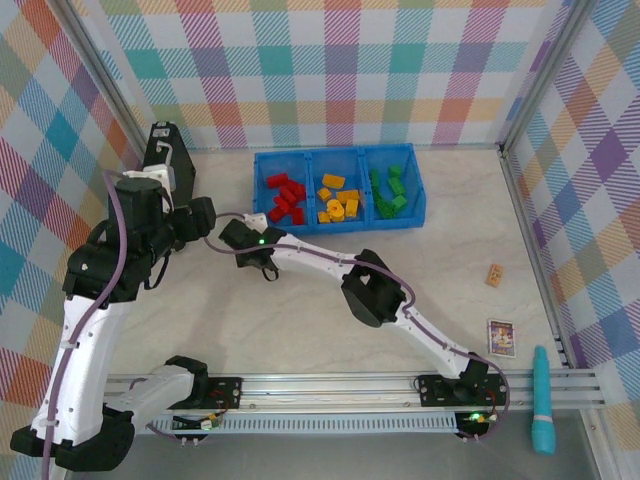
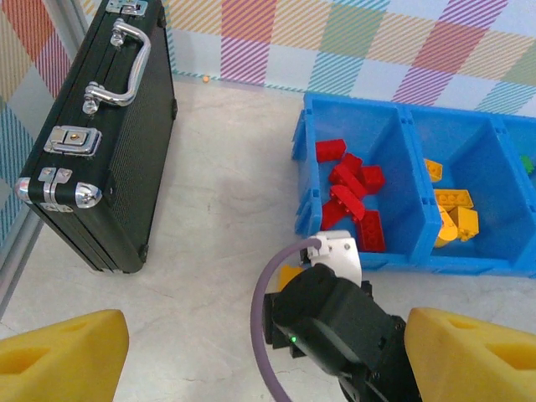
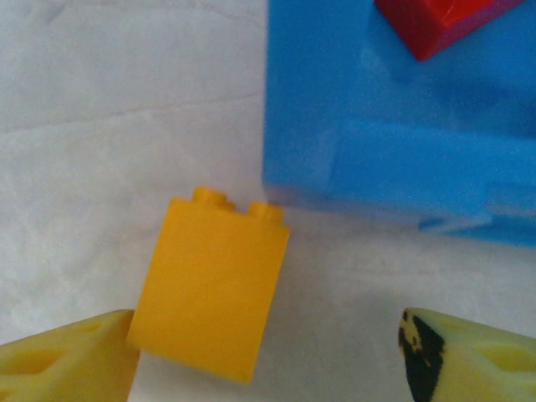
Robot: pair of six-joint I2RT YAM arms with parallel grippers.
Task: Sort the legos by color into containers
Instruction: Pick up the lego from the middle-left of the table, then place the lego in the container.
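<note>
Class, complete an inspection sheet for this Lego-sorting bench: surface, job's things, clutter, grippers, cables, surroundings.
Surface: pale table, no spills seen.
Job's things: blue bin holds red bricks left, yellow-orange bricks middle, green bricks right; a yellow-orange loose brick lies on the table beside the bin's red compartment.
Clutter: black case, wooden block, card, teal tool.
Grippers: left gripper jaws open, empty; right gripper jaws open around the loose brick.
Cables: purple cables run along both arms.
Surroundings: plaid walls; metal rail at the near edge.
</note>
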